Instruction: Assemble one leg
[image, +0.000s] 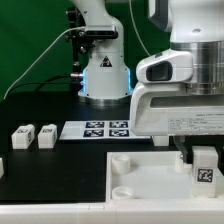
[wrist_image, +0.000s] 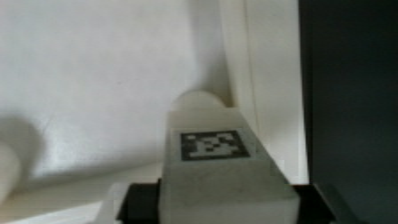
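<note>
Bright even light; wrist view v. blurry.

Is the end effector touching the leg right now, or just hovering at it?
Touching. In the wrist view the leg sits between the end effector fingers, no gap on either side. The exterior view agrees: the leg stands on the tray, right by the fingers.

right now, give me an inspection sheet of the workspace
surface: black table, with the marker board lying flat on it
job's things: leg standing upright on the white tray; its marker tag faces the wrist camera
clutter: two small white tagged parts at the exterior view's left
grippers: gripper closing on the leg
cables: dark cable trailing from the arm base
surroundings: green backdrop
</note>
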